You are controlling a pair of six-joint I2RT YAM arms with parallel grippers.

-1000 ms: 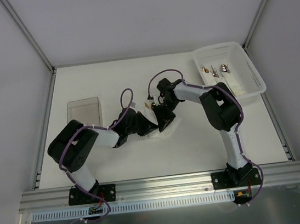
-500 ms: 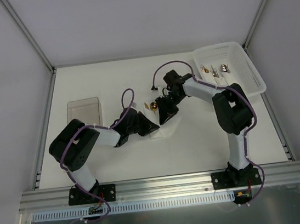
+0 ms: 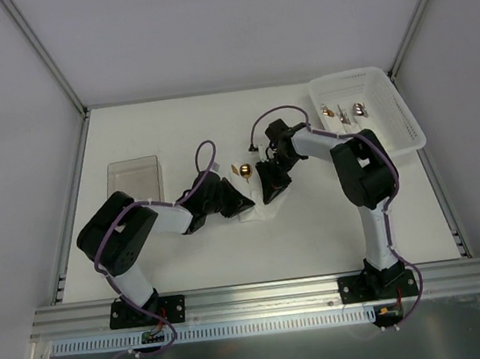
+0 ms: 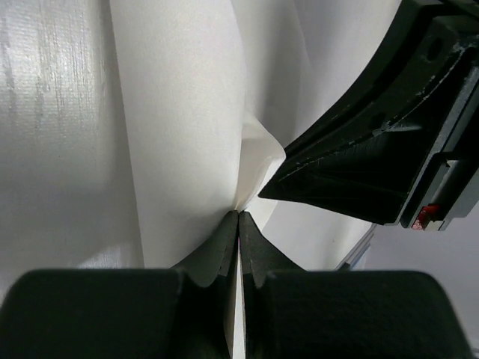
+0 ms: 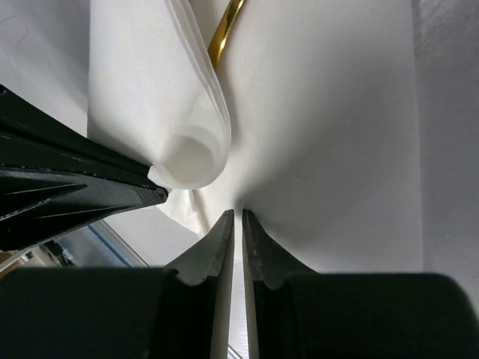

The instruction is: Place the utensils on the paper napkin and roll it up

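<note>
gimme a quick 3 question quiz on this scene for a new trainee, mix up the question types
1. True or false: some utensils lie in the white basket.
2. Multiple choice: what is the left gripper shut on? A the paper napkin; B the white basket; C a loose utensil.
3. Short answer: in the right wrist view, what colour is the rolled-in utensil poking out past the napkin's curl?
Key: 1 true; 2 A; 3 gold.
</note>
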